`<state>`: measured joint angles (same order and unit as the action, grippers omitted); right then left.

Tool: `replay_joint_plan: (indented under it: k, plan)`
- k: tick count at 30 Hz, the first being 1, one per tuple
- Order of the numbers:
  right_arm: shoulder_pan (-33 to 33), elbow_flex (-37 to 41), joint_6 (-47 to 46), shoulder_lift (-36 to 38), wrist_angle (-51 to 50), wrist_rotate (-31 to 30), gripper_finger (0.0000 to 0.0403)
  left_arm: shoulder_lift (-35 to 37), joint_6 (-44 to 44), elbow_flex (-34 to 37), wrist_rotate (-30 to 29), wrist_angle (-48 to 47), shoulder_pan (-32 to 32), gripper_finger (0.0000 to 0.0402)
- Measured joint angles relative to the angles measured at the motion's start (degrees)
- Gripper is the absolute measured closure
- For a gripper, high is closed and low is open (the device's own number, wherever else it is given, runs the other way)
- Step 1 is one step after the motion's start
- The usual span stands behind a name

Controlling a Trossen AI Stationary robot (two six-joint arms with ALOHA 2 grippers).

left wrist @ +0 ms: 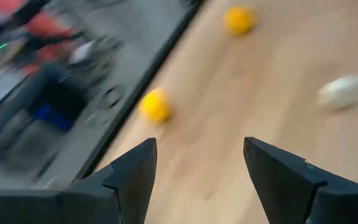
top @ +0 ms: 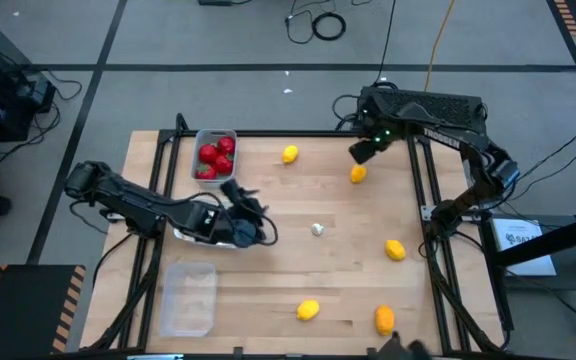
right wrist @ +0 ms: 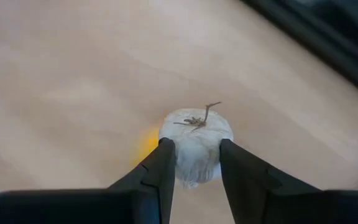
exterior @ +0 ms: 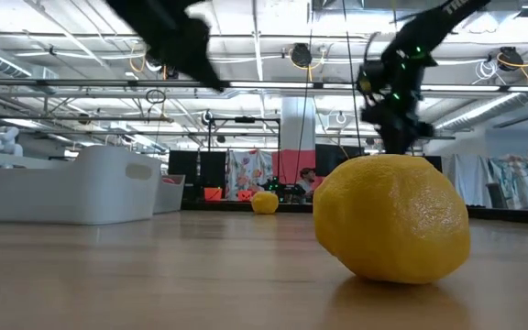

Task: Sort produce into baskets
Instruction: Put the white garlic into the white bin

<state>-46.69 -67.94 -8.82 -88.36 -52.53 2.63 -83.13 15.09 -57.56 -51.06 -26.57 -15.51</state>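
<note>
Table [top: 268, 290] of pale, matt wood planks with visible grain; nearest lemon [exterior: 392, 218] has dimpled, slightly glossy yellow skin; garlic bulb [right wrist: 196, 140] looks papery, matt white with a dry brown stem; gripper fingers [right wrist: 157, 177] smooth matt black plastic; near basket [top: 188, 297] translucent plastic.

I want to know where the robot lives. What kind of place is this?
Probably a big robot lab or workshop. The wooden table stands on a grey floor with loose cables, the ceiling has bare pipes and beams, and lemons lie about for practice.
</note>
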Motion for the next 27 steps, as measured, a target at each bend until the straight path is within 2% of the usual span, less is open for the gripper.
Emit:
replay_joint_plan:
  k: [4,6,11,13,15,20,25,27]
  plan:
    - [6.45,-0.82,-2.17,0.76,9.14,11.53,0.0293,0.58,17.78,0.03,-6.39,-18.54,0.00,0.0155]
    - [10.49,-0.89,-3.25,0.81,14.54,15.24,0.0293,0.70,28.09,0.06,-9.15,-28.13,0.02,0.0155]
    - [22.38,-0.87,-4.17,-0.11,27.53,15.28,0.0293,0.83,56.51,0.04,-16.00,-49.92,0.04,0.0155]
    - [27.17,-0.85,-4.38,-1.38,34.04,15.14,0.0293,0.89,66.05,0.58,-17.38,-55.39,0.04,0.0155]
    - [31.53,-0.85,-5.25,-2.94,42.19,13.17,0.0293,0.84,69.74,2.27,-17.39,-56.67,0.04,0.0155]
    - [39.98,-0.85,-4.11,-10.24,63.63,4.79,0.0293,1.00,72.74,5.87,-15.97,-57.37,0.64,0.0155]
    - [43.29,-0.85,-4.98,-19.17,83.14,1.69,0.0293,1.39,80.96,5.95,-14.76,-63.02,1.72,0.0155]
    - [43.73,-0.99,-6.69,-22.88,89.95,1.67,0.0293,1.36,81.67,5.95,-14.44,-63.12,2.05,0.0155]
